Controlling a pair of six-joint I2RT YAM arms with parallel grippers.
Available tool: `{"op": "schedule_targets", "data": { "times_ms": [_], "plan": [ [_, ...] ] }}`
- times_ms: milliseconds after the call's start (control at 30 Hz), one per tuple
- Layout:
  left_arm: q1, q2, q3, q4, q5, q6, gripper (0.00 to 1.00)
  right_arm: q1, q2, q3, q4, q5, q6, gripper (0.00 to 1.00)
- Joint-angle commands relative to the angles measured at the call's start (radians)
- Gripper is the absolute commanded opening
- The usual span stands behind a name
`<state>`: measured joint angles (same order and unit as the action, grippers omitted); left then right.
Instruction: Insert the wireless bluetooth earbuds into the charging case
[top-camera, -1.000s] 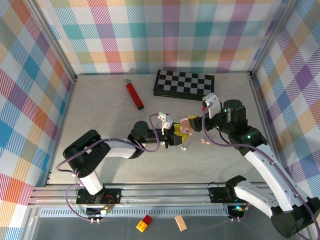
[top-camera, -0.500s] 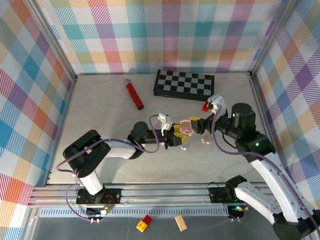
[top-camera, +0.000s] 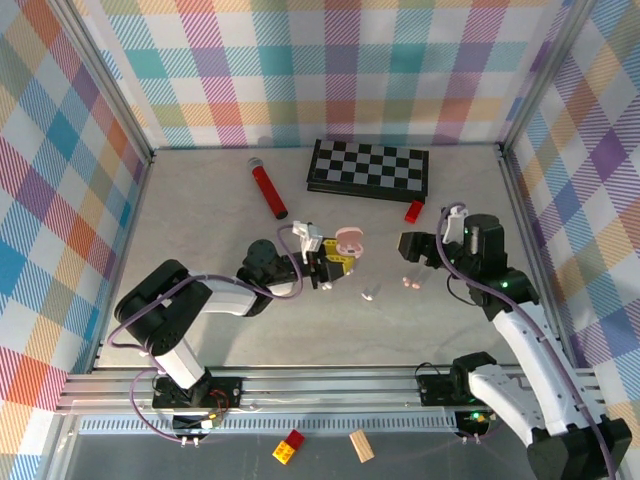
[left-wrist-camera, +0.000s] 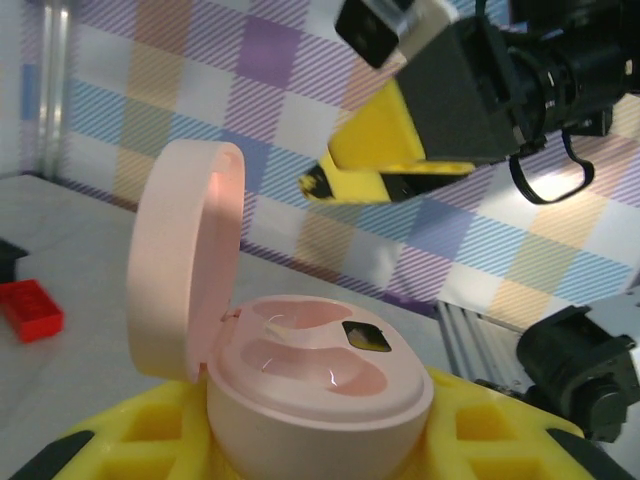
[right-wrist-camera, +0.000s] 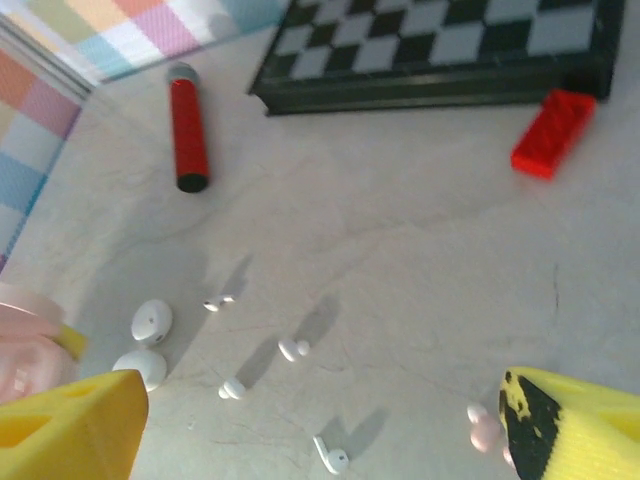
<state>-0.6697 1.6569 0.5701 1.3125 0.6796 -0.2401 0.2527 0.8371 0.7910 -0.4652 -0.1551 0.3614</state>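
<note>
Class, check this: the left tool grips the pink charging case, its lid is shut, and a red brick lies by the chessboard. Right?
The lid is open, not shut; the left wrist view shows it standing up. The rest holds: the left tool grips the pink charging case, and a red brick lies by the chessboard.

Left arm (top-camera: 200, 298) — is lying folded at the elbow, forearm reaching low and rightward toward mid-table, with the left gripper (top-camera: 334, 264) clamping the open pink charging case (top-camera: 349, 239) between its yellow fingers (left-wrist-camera: 488, 432). Right arm (top-camera: 522, 335) — is standing up from its base and bending leftward, wrist roughly level, with the right gripper (top-camera: 408, 246) facing the left one across a gap, jaws spread wide and carrying nothing.
</note>
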Motion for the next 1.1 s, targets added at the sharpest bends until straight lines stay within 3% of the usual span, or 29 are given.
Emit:
{"op": "schedule_targets", "data": {
  "times_ms": [0,167,567,1067],
  "plan": [
    [0.038,-0.030,-0.016,0.049,0.000,0.025,0.35,-0.002,0.041,-0.055,-0.047,-0.026,0.113,0.90],
    [0.064,-0.039,-0.024,0.048,0.008,0.026,0.35,-0.001,0.121,-0.115,-0.050,-0.013,0.157,0.89],
    [0.070,-0.048,-0.041,0.048,0.017,0.033,0.35,-0.001,0.316,-0.239,0.150,-0.113,0.278,0.87],
    [0.070,-0.051,-0.049,0.047,0.039,0.019,0.35,-0.001,0.440,-0.142,0.157,-0.044,0.219,0.87]
  ]
}}
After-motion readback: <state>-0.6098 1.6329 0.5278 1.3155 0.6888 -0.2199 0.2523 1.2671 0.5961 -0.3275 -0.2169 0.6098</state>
